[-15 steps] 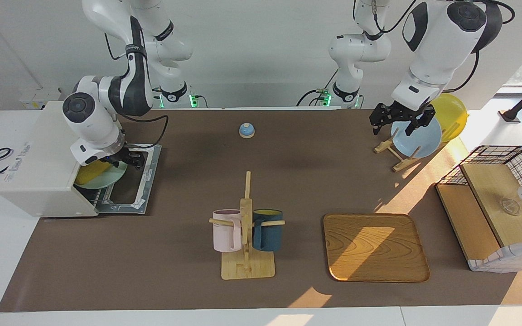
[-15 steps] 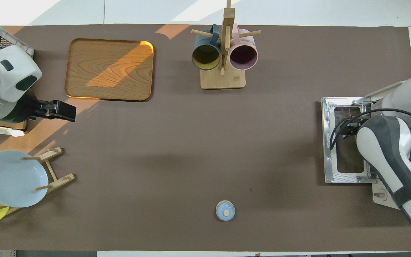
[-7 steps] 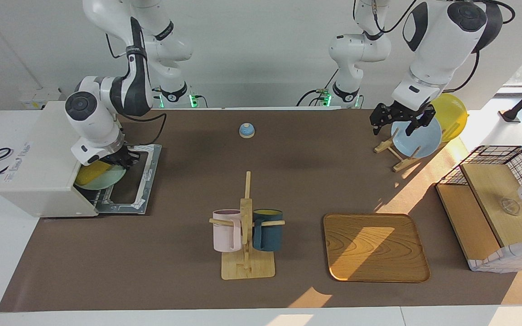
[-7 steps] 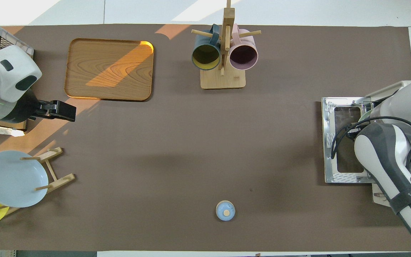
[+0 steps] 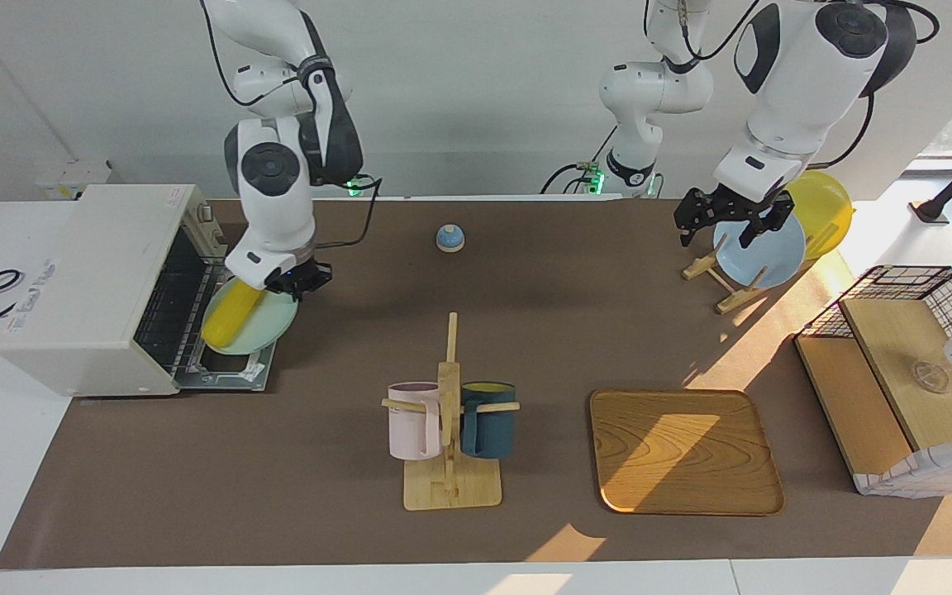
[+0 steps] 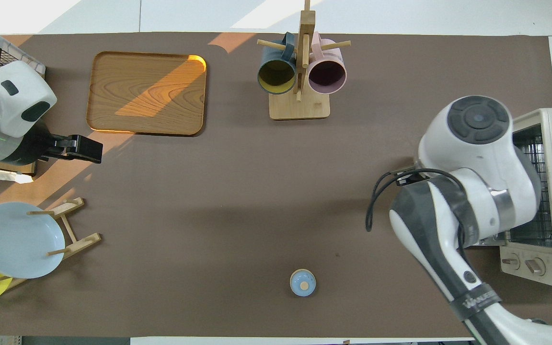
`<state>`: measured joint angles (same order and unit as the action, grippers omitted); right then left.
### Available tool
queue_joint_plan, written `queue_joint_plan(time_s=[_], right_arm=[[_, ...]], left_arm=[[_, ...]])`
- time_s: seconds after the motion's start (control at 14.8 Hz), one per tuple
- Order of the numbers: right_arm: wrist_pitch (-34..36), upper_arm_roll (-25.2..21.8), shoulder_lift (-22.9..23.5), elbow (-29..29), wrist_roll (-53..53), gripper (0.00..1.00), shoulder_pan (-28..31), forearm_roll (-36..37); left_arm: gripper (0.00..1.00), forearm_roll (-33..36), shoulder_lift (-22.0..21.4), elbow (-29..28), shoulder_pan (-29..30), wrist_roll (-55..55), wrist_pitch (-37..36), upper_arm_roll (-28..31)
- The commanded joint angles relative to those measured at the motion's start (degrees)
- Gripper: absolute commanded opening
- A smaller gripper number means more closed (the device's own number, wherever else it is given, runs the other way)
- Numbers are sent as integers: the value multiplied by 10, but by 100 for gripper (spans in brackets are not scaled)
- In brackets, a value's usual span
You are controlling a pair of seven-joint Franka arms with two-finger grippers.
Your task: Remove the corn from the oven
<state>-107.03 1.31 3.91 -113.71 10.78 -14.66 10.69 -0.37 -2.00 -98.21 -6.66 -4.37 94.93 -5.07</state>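
Yellow and smooth, the corn (image 5: 230, 321) looks like light, stiff plastic: rounded and probably slippery, so it may roll. It lies loose on a pale green plate (image 5: 265, 326), outside the white oven (image 5: 88, 281) at the right arm's end of the desk (image 5: 608, 330), just above the dropped oven door (image 5: 236, 372).

The right gripper (image 5: 298, 283) has its jaws together on the plate's rim, on the edge away from the oven, so the cob is carried rather than gripped. The plate seems to slope down toward the oven, and I judge a jerk or more tilt could send the cob sliding off. A hold on the cob itself would be safest across its thick middle, not the tapered end. Kept level, plate and cob should be an easy load.

Little blocks the way out. A small bell (image 5: 449, 238) sits near the robots at mid-desk. Far from the robots stands a wooden mug stand (image 5: 451, 483) hung with a pink mug (image 5: 412, 423) and a dark blue mug (image 5: 488, 421). The wooden tray (image 5: 683, 450) lies bare farther toward the left arm's end and looks like a good landing place.

The left gripper (image 5: 717, 227) waits with jaws apart high above the desk between the tray and a blue plate (image 5: 765, 248) racked beside a yellow plate (image 5: 823, 211). A wire-mesh box (image 5: 906, 364) closes off that end.
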Motion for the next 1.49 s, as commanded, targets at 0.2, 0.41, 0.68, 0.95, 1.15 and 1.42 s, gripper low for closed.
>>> queue_joint_plan(time_s=[0.2,0.41,0.68,0.95,1.15,1.42], right_arm=[[140,2,172,240,206,0,-159,16],[127,4,246,306,294,0,-194,-11],[-21,18,247,236,341,0,-203,-60],[-42,18,246,231,348,28,-198,-97],[-10,16,246,269,340,55,-194,-84],[57,13,214,278,249,48,-145,-38]], left_arm=[[100,8,-12,-10,-3,1,-1,0],[100,8,-12,-10,-2,0,3,1],[100,8,-11,-10,1,-2,8,1],[100,8,-11,-11,-3,-2,18,0],[100,8,-11,-13,-8,1,30,-1],[100,6,-11,-23,-30,5,59,-6]])
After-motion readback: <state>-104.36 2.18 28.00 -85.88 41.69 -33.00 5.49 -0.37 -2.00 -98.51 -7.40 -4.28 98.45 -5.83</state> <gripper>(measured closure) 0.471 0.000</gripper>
